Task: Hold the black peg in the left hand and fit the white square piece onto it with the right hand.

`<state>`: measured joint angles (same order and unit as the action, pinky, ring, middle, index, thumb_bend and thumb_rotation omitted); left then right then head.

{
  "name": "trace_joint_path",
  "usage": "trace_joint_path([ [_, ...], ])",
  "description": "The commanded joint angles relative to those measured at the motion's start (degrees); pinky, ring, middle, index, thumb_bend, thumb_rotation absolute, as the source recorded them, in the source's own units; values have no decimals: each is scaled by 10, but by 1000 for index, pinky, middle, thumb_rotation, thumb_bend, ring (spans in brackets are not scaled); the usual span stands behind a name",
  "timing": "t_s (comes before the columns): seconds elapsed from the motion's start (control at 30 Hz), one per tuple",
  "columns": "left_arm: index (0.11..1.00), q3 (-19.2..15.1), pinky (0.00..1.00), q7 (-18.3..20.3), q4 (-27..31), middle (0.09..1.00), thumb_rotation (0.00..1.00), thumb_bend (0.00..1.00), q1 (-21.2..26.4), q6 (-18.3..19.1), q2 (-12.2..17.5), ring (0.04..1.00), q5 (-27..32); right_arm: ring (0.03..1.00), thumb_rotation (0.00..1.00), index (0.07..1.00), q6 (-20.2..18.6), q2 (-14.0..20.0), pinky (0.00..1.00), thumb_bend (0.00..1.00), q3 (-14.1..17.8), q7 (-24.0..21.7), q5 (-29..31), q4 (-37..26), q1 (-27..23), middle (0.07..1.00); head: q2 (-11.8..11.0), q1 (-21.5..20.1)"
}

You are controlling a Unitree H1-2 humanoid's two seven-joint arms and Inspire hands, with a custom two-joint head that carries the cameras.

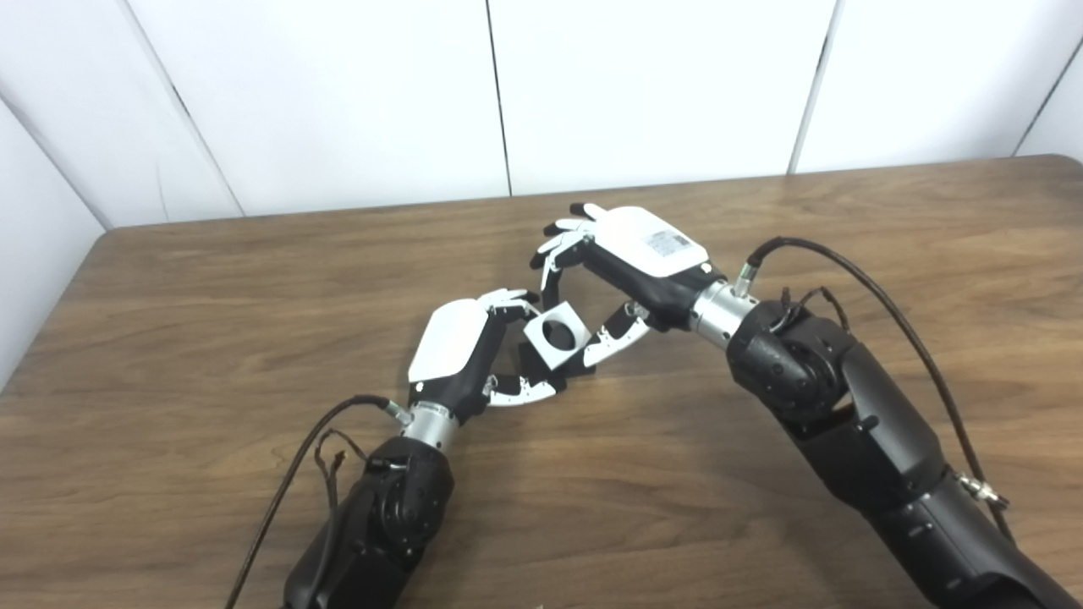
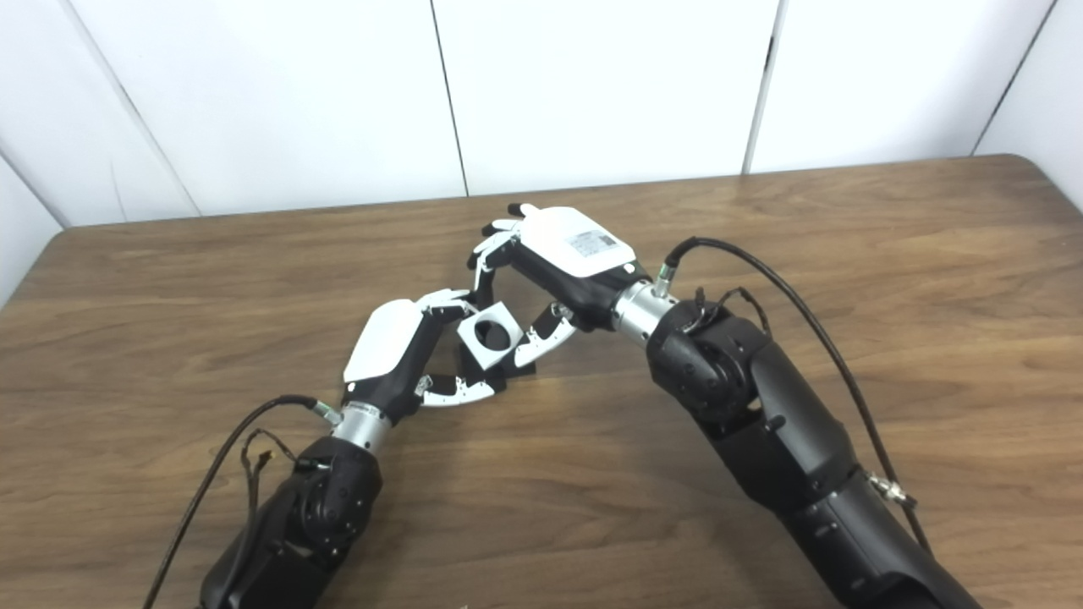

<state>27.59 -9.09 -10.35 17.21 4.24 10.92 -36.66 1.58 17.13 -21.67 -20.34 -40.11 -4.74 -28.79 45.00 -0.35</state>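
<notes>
Worktop (image 1: 592, 507) nearest you is bare brown wood grain, with only the two dark forearms and their loose cables crossing it, so nothing lies close enough to snag.

Further in, your left robot hand (image 1: 461, 351) has its fingers curled round something dark just left of the white square piece (image 1: 556, 336). That is probably the black peg (image 1: 531, 359), but only a sliver shows below the piece, so you can't confirm the grip on it.

The white square piece sits between both hands, lifted off the worktop, tilted, with its round hole facing you. Your right robot hand (image 1: 630, 258) pinches it: thumb (image 1: 616, 338) on the lower right edge, fingers (image 1: 554, 254) on the upper edge. Whether the hole is already started on the peg can't be told; dark shows through it.

Expect the piece to be rigid, light moulded plastic with smooth, slippery faces. Hold it by opposite outer edges and keep fingertips off the hole. A stiff peg in a stiff hole will likely jam if tilted, so square it up before pushing.

What crowds you is the hands themselves: the left fingertips (image 1: 508, 298) touch or nearly touch the piece's upper left corner and may block it sliding on.

Beyond the piece lies more empty worktop, then a white panelled wall (image 1: 643, 85).
</notes>
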Motion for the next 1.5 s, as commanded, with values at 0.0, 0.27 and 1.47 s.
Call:
trace_joint_path([
  [0.0,492,20,814,49,-24,818,86,511,-24,19,7,858,-22,907,145,479,10,4,1000,520,11,8,1,-11,-29,771,1,-1],
  [0.27,493,22,826,56,-21,823,86,511,-22,25,6,863,-24,906,145,479,12,14,1000,520,13,7,-1,-14,-26,774,2,-1],
  [1.47,493,20,819,58,-9,820,85,511,-24,32,2,858,-30,891,146,480,4,-29,989,520,-7,22,-22,47,-23,772,8,7],
])
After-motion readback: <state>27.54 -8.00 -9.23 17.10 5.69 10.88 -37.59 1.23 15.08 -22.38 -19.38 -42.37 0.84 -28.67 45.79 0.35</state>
